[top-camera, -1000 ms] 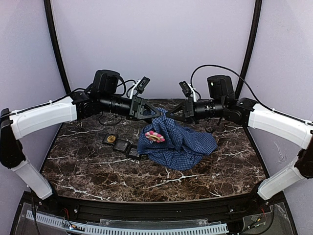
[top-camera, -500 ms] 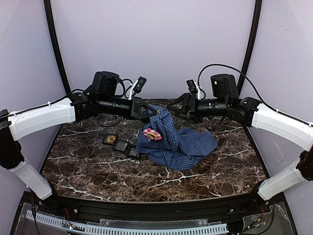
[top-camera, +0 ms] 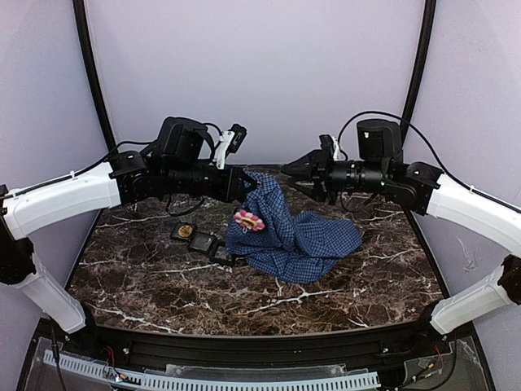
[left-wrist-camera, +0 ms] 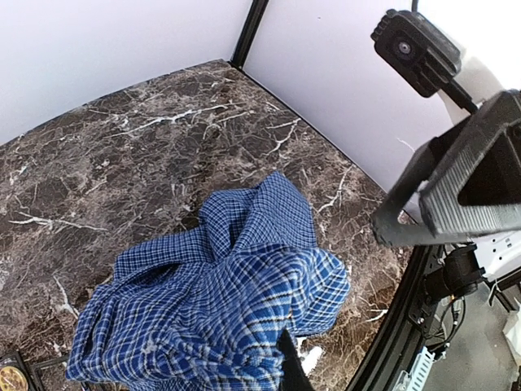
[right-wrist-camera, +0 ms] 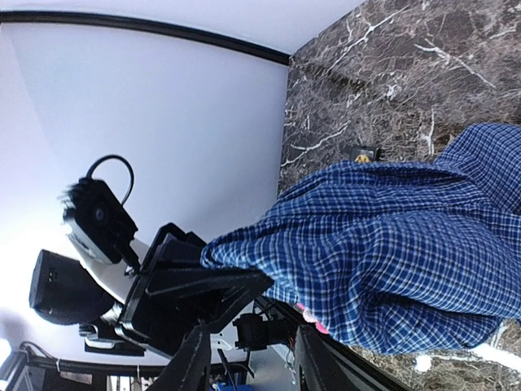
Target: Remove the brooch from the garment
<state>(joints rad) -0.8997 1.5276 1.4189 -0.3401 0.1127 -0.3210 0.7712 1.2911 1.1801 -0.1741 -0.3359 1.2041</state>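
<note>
1 fold of the blue-and-white check shirt (top-camera: 301, 236) is held up by the left fingers (top-camera: 247, 184), clamped on its peak; the rest lies on the dark marble table (top-camera: 163, 285). Right fingers (top-camera: 297, 171) parted, gripping nothing, just beside the peak (not touching it). Pink-and-yellow flower brooch (top-camera: 248, 220) sits on the raised fold's left side, near the black slotted tray (top-camera: 203, 241).

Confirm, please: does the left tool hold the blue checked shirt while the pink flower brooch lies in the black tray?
Not in the black tray: top external shows the pink flower brooch on the blue checked shirt the left tool holds.
</note>
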